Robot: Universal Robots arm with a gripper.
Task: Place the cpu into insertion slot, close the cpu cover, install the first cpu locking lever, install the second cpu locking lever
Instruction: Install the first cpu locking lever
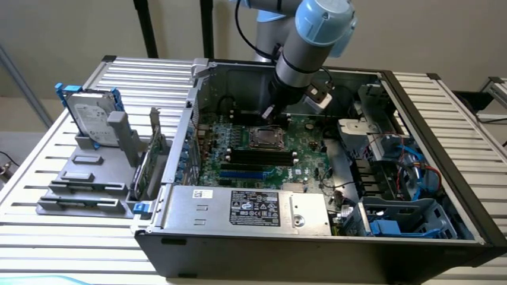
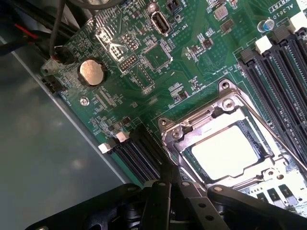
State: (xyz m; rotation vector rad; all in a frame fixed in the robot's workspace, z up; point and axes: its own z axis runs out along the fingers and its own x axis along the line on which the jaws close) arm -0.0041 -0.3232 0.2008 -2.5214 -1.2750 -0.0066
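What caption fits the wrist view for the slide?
Shut tool beside the metal cover, which lies down around the seated chip on the green motherboard.

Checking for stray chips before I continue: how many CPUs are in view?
1: the cpu sits in the insertion slot on the motherboard, seen through the window of the cpu cover. Another could be hidden behind the arm.

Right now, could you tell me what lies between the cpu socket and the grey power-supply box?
In the exterior view, long black memory slots and a blue card slot lie between the socket and the box.
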